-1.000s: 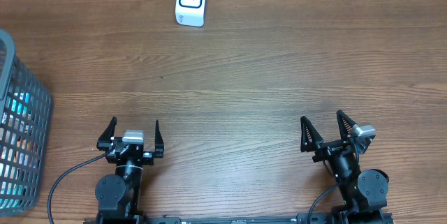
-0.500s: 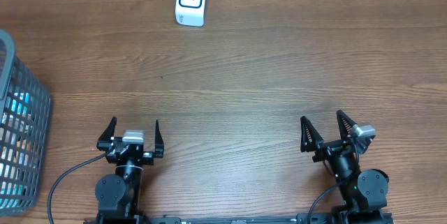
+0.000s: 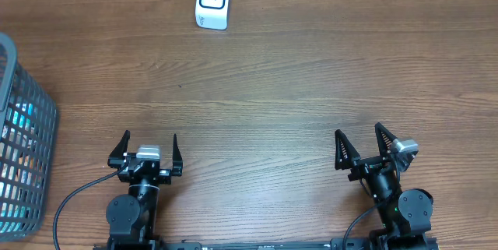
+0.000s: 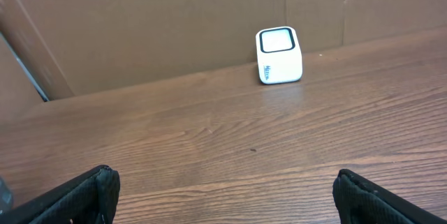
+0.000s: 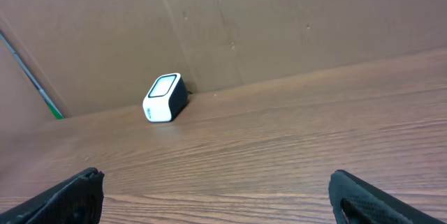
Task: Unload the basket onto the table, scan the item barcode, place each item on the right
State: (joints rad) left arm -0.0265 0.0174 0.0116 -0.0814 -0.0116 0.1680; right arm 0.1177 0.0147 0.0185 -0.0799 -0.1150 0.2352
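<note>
I judge nothing scanned yet: no item is out. Well left of my left gripper [image 3: 150, 138], which is spread wide and empty, the grey basket [image 3: 43, 137] sits at the table's left edge, holding colourful items [image 3: 19, 117] I cannot identify. The scanner [image 3: 212, 2] stands far ahead of it, slightly right. My right gripper [image 3: 358, 131] is likewise spread and empty, with bare table [image 3: 311, 71] ahead.

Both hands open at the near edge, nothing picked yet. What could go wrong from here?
1. Items sit inside the basket, at the far left and partly out of the overhead view; the left hand could snag its rim or mesh wall.
2. The scanner stands far off, right against the cardboard backdrop; a carried item might bump it or miss its window.
</note>
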